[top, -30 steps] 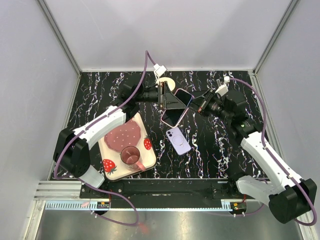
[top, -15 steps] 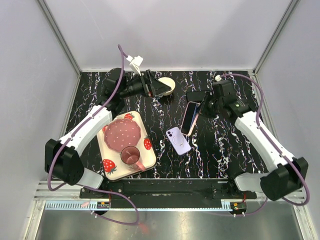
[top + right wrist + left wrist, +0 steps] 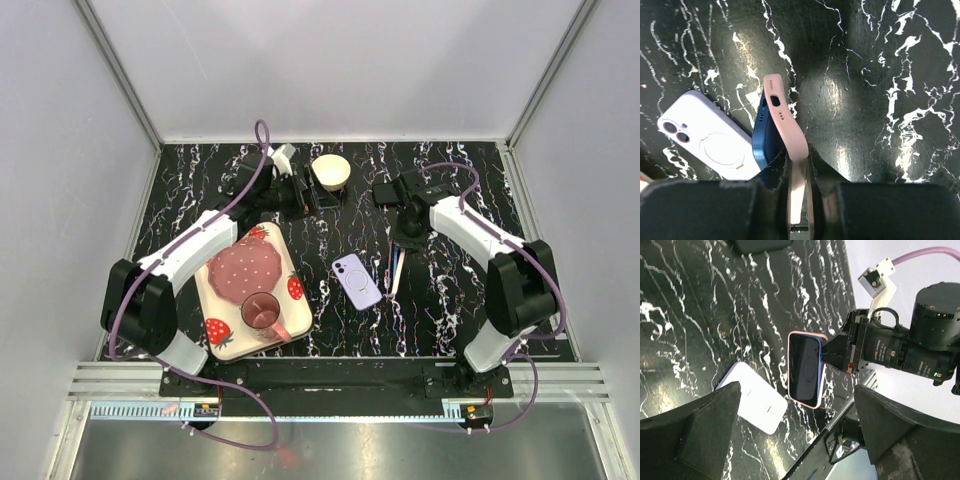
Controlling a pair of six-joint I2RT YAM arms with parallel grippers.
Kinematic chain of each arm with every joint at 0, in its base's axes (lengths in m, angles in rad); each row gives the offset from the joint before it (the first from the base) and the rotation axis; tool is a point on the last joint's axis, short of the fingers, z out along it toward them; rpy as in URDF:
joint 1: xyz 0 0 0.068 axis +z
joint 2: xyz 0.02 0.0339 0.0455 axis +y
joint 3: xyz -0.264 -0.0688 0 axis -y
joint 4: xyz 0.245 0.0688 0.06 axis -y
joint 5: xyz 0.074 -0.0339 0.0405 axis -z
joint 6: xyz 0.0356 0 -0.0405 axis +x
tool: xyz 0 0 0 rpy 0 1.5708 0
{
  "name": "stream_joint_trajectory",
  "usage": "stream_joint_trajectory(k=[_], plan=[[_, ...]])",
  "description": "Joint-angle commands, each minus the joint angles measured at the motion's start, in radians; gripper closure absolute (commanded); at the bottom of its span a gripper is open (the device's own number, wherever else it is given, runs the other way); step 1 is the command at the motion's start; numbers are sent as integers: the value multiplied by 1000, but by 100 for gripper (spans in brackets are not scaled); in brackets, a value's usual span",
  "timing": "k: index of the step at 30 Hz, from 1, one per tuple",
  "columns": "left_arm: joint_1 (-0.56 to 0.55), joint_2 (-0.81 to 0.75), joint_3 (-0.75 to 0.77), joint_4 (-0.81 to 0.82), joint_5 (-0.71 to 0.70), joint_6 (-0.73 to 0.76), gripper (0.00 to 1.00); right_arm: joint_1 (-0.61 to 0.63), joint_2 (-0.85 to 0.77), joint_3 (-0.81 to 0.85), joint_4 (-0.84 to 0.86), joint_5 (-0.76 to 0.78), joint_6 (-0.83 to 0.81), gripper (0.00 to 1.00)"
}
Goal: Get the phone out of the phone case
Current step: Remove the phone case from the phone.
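My right gripper (image 3: 403, 238) is shut on the pink phone case (image 3: 786, 120), pinching its thin wall between both fingers (image 3: 799, 160). The dark blue phone (image 3: 764, 145) sits partly peeled away from the case on its left side. Case and phone stand on edge just right of the table's middle (image 3: 393, 270); I cannot tell if they touch the table. The left wrist view shows the dark screen in its pink rim (image 3: 805, 369). My left gripper (image 3: 303, 195) is open and empty (image 3: 797, 407), back by the bowl.
A lavender phone (image 3: 357, 280) lies flat, back up, just left of the held case (image 3: 705, 142). A strawberry-print tray (image 3: 222, 335) with a pink plate and a mug (image 3: 262, 312) lies at the front left. A cream bowl (image 3: 330, 170) stands at the back.
Both grippers held the cased phone together in mid-air. The left gripper let go and drew back toward the bowl; the right carried the case down and right, turning it edge-on.
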Motion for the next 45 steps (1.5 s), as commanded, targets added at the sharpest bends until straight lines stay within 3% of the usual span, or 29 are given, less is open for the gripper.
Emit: stream_joint_trajectory(k=[1,4,15,28,35,45], plan=[[-26,7,1,-27,-42,-12,4,8,28,-18,45,-25,-12,80],[-42,19,6,-42,-53,-11,4,8,40,-75,74,-47,5,76],[-129,119,98,-108,-75,-12,5,8,101,-218,181,-113,42,78],[-215,351,288,-288,-118,-83,8,18,209,-256,244,-146,36,78],[-249,513,426,-329,-85,-156,8,20,247,-282,301,-182,37,70],[-264,604,506,-381,-82,-181,9,20,270,-310,348,-211,37,69]])
